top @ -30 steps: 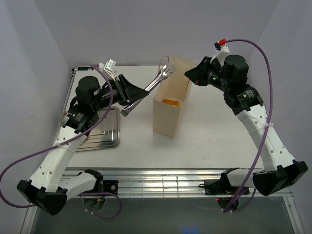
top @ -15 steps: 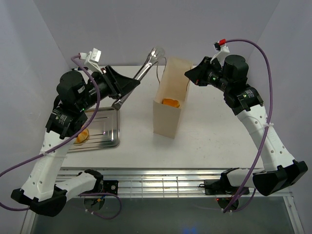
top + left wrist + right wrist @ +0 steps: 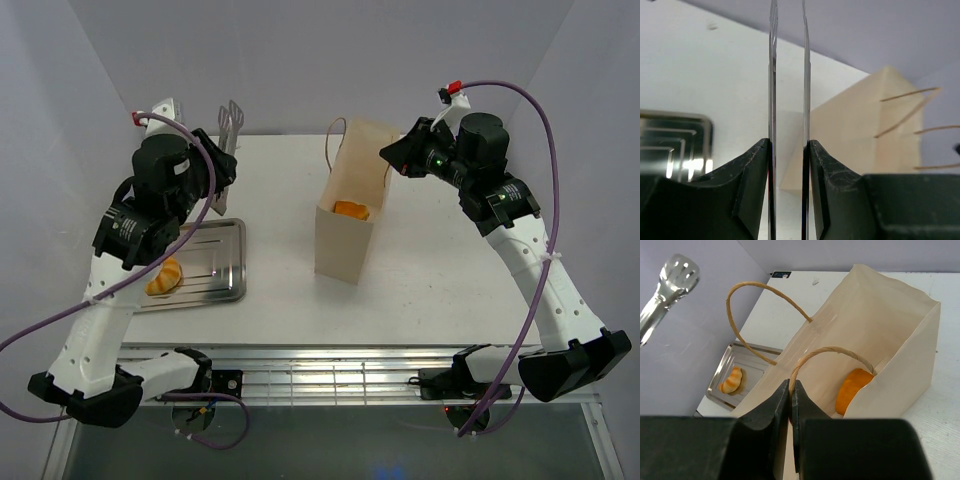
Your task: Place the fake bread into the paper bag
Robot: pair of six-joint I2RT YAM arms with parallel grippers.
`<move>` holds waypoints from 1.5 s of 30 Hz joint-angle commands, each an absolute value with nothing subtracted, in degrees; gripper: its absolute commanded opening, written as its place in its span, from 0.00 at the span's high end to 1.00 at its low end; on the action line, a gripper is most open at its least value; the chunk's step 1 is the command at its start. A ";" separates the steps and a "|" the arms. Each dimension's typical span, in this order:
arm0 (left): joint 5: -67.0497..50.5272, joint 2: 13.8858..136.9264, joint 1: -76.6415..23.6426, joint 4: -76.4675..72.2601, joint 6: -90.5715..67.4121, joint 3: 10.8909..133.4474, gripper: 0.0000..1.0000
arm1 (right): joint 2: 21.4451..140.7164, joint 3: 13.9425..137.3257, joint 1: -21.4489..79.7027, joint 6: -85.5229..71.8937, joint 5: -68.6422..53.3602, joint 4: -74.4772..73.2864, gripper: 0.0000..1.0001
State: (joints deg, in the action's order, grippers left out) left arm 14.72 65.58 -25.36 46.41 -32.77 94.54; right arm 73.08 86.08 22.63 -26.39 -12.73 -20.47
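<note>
Our right gripper (image 3: 791,390) pinches the twisted handle of the tall cream paper bag (image 3: 880,325) to hold its mouth open. One golden-orange toy bun (image 3: 852,390) lies inside, just ahead of it. Our left gripper (image 3: 788,145) clamps long silver metal tongs (image 3: 772,75), raised and empty. The second bun (image 3: 165,277) lies below it on the flat silver tray (image 3: 225,262).

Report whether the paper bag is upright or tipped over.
Upright: the paper bag stands on its base, mouth open upward, a bread piece visible inside.

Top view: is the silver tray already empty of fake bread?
No, one golden fake bread piece lies in the near-left part of the tray.
</note>
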 commanded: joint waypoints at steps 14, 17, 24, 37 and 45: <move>39.20 71.80 -13.89 56.17 -45.95 80.43 0.59 | 75.58 92.80 22.85 -23.47 -15.12 -23.90 0.91; 41.65 72.07 -13.54 56.34 -54.91 75.60 0.59 | 75.59 92.90 22.85 -23.29 -15.56 -24.70 0.91; 45.61 70.66 -13.53 59.76 -72.06 69.52 0.55 | 75.23 92.64 22.85 -23.81 -15.47 -25.75 0.91; 46.50 73.21 -12.74 68.55 -86.74 67.15 0.46 | 75.85 92.64 22.94 -24.96 -16.17 -25.05 0.91; 45.44 75.06 -12.39 68.82 -87.10 67.85 0.46 | 75.94 92.72 23.03 -24.70 -16.00 -25.14 0.91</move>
State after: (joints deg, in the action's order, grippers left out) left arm 44.58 75.22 -12.62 68.18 -85.36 66.98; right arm 75.88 90.32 22.63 -25.06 -15.35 -25.65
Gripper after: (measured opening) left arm 0.543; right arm 0.090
